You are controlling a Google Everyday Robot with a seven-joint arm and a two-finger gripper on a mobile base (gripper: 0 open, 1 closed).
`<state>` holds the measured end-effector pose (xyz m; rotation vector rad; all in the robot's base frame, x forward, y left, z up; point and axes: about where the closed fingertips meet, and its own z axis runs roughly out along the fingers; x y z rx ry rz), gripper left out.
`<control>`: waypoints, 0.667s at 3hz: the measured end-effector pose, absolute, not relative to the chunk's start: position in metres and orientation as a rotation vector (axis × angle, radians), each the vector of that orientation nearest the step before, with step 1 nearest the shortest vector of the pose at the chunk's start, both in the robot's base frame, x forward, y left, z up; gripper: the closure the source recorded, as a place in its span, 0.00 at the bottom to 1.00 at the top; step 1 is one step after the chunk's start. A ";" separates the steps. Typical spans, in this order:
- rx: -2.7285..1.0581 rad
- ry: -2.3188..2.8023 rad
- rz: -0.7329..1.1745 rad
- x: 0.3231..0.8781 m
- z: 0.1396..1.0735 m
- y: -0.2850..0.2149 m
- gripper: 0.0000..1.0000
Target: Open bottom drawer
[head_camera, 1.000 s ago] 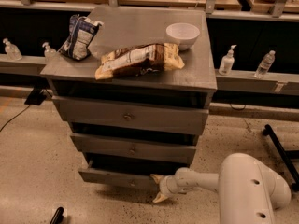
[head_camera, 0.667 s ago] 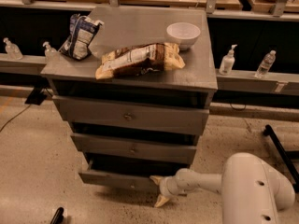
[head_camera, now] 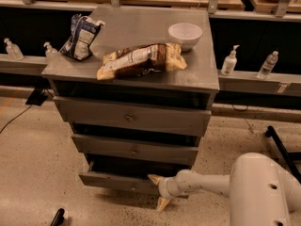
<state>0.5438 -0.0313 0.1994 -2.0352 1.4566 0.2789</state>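
Bottom drawer (head_camera: 117, 180) juts out beneath middle drawer (head_camera: 134, 149); hand (head_camera: 158, 190) gapes empty at its front.

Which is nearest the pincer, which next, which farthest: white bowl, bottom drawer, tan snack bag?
The pincer sits low, in front of the cabinet.
1. bottom drawer, right beside it, lowest.
2. tan snack bag, on top, front.
3. white bowl, on top, back right.

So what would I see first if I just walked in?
Probably the big white robot arm at lower right, its gripper open at the bottom drawer, which sticks out a little. Then the snacks on the grey chest: a tan bag, a blue-and-white bag and a white bowl.
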 end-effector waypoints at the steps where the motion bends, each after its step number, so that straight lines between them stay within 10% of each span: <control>1: -2.052 1.350 0.231 0.543 0.239 -0.021 0.13; 2: -2.060 1.312 0.203 0.549 0.256 -0.017 0.17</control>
